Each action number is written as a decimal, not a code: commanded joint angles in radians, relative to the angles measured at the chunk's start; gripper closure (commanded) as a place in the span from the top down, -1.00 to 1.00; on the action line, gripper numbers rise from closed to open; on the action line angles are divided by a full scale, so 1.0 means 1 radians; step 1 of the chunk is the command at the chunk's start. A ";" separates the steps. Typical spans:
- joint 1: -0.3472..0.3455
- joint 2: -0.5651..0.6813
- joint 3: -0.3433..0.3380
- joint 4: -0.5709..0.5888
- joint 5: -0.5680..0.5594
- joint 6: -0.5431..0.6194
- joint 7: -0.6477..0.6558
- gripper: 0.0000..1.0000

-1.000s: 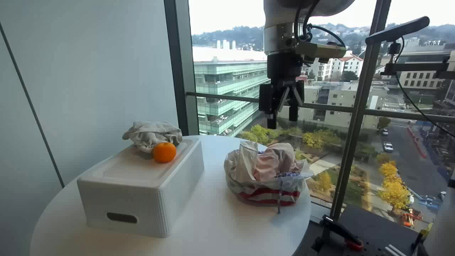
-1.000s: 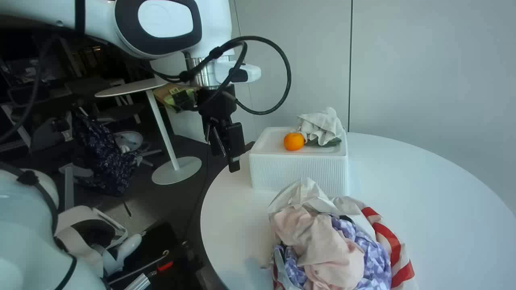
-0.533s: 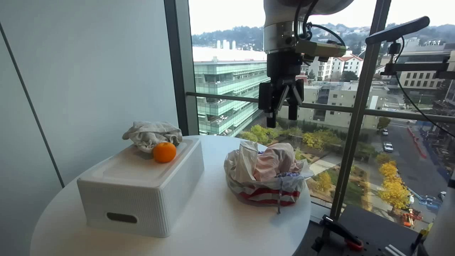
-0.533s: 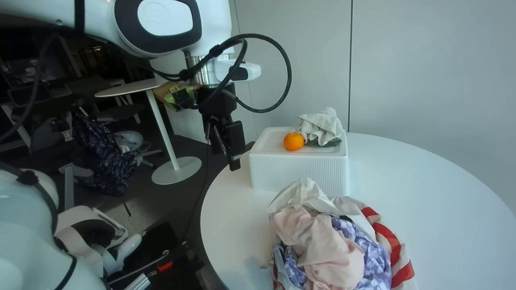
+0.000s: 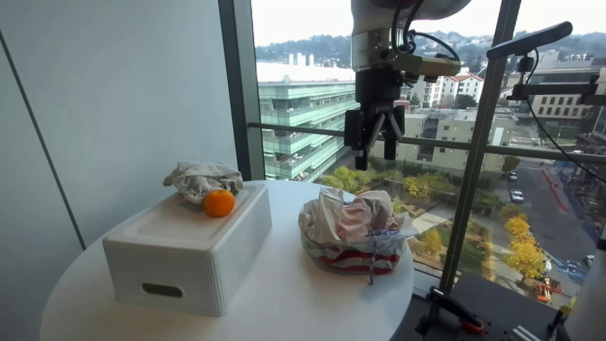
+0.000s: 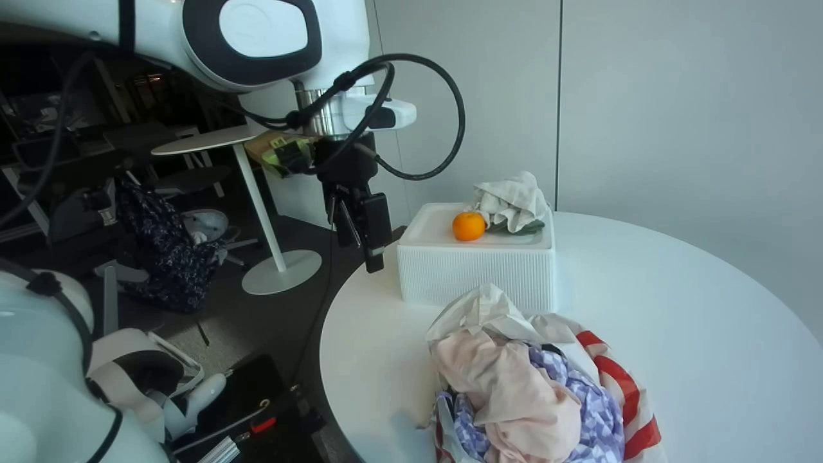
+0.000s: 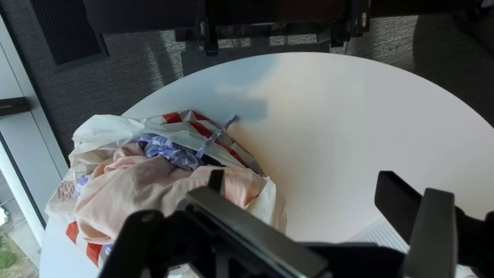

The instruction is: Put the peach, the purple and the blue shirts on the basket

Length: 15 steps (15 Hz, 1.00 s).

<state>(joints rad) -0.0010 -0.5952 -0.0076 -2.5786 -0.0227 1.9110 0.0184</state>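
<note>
The peach shirt is partly covering the purple shirt, an exterior view's lower edge is cropping both, and in the wrist view the pincer is partly hiding the white box.

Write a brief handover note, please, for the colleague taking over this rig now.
Claw: open, empty, clear of the striped bag.
Peach shirt and purple checked shirt: in that bag, peach on top.
Blue shirt: unclear; a dark patch in the bag may be it.
Basket: on the table, an orange and pale cloth on top.
Done: no shirt seen on the basket.
To do: all three shirts.
</note>
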 commanded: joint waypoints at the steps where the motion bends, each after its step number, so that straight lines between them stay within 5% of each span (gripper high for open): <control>1: -0.002 -0.034 0.019 0.009 0.006 -0.023 0.028 1.00; 7: -0.066 -0.043 0.066 0.200 -0.065 -0.147 0.215 1.00; 10: -0.112 0.045 0.002 0.310 -0.087 -0.174 0.191 1.00; 15: -0.137 0.288 -0.100 0.409 -0.061 -0.049 0.128 1.00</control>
<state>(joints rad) -0.1269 -0.4904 -0.0751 -2.2685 -0.0991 1.8086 0.1784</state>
